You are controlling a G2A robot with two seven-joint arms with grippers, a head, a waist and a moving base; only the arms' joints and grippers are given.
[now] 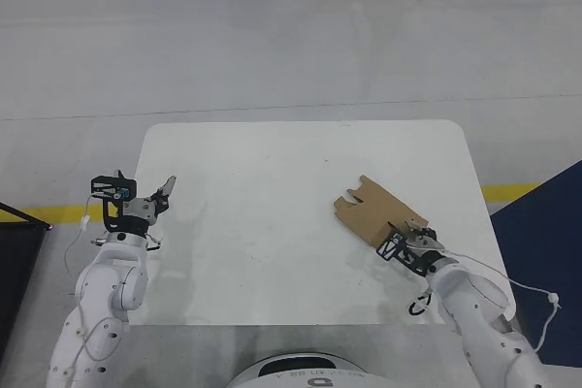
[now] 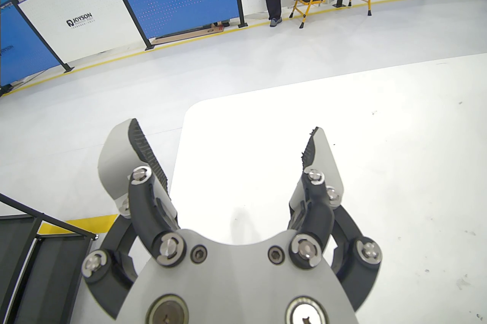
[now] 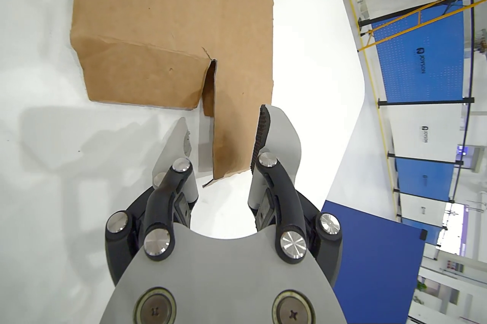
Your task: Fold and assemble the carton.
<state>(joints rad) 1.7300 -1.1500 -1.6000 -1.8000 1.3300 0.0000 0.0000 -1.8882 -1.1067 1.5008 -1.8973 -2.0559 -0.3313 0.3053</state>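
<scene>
White table (image 1: 272, 194); flattened carton (image 1: 378, 215) lies on its right part, long axis running straight away from the right gripper (image 3: 222, 118). We note its fingers (image 3: 277, 135) part-open astride the nearest flap (image 3: 232, 143), apparently unclamped. Left gripper (image 2: 224, 127) wide, empty, well apart; right arm nearer.

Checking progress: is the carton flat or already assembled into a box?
Flat. The carton lies collapsed on the table, no walls raised; the open right gripper is at one flap.

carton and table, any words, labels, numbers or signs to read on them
Carton: none; the face that shows is plain brown card.
Table: none; just a few small dark specks.
</scene>
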